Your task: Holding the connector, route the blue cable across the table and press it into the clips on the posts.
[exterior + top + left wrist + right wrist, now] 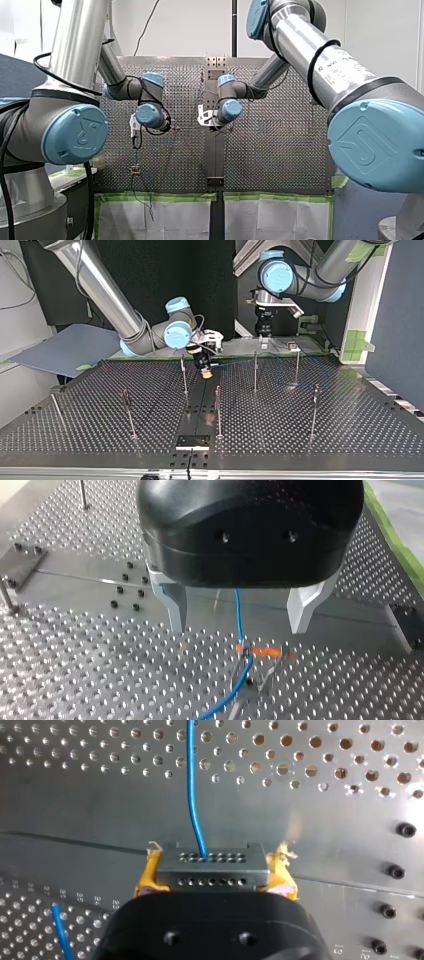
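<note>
A: How does the robot's right gripper stand?

B: Pressed in on the connector. In the right wrist view its yellow pads clamp the two sides of that grey block, which has rows of small holes on its face.

A: And the blue cable?

B: It leaves the connector's upper row of holes and runs straight ahead of the gripper, over the perforated table. Another stretch of blue shows beside the gripper's body, low over the holes.

A: Where on the table is this?

B: In the top view the right gripper hangs over the middle plate, near the table's edge on the arms' side and just beside a thin post. A faint blue line runs from it along that edge, past two more posts.

A: And the left gripper?

B: Spread wide. Its two pale fingers stand well apart, and the cable passes between them, touching neither.

A: Does the cable reach a clip?

B: Just ahead of the fingers it meets a clip with orange parts, then bends away across the table. It may be seated in the clip, but the spot is too small to tell.
</note>
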Motion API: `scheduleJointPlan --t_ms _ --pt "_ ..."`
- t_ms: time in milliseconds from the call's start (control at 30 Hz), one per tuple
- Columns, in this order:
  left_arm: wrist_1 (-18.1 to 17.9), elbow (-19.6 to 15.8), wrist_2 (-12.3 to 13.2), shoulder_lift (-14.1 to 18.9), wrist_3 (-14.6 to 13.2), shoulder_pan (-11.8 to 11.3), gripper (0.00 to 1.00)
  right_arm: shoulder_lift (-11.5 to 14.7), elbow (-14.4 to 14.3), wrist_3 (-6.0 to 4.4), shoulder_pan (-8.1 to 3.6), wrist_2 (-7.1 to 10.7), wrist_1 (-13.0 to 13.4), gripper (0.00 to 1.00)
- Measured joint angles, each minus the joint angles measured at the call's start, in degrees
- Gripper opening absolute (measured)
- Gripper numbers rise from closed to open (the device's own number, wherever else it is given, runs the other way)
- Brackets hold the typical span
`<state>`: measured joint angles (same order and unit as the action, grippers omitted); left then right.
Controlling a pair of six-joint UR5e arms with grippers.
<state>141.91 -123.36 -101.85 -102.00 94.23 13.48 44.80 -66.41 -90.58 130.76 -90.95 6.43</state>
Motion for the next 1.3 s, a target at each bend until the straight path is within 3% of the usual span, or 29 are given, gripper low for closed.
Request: scheduleJointPlan --t_ms 300,533,733,1300 --pt "-0.66 1.32 -0.55 -2.24 0.42 2.42 1.00 1.19 -0.13 -0.14 -0.84 0.79 -0.71 0.00" --pt "-0.39 4.51 -0.96 -5.54 1.69 4.42 1.00 2.39 -0.40 -0.59 -1.00 0.94 -2.33 0.00" --pt "0.57 6.95 -1.87 -6.38 3.18 5.97 1.00 2.53 -1.15 -0.66 -1.37 0.94 -2.97 0.00" --pt "1.87 15.24 -5.09 -13.73 3.94 6.91 1.00 2.70 -1.41 -0.70 -2.13 1.50 -3.03 0.00"
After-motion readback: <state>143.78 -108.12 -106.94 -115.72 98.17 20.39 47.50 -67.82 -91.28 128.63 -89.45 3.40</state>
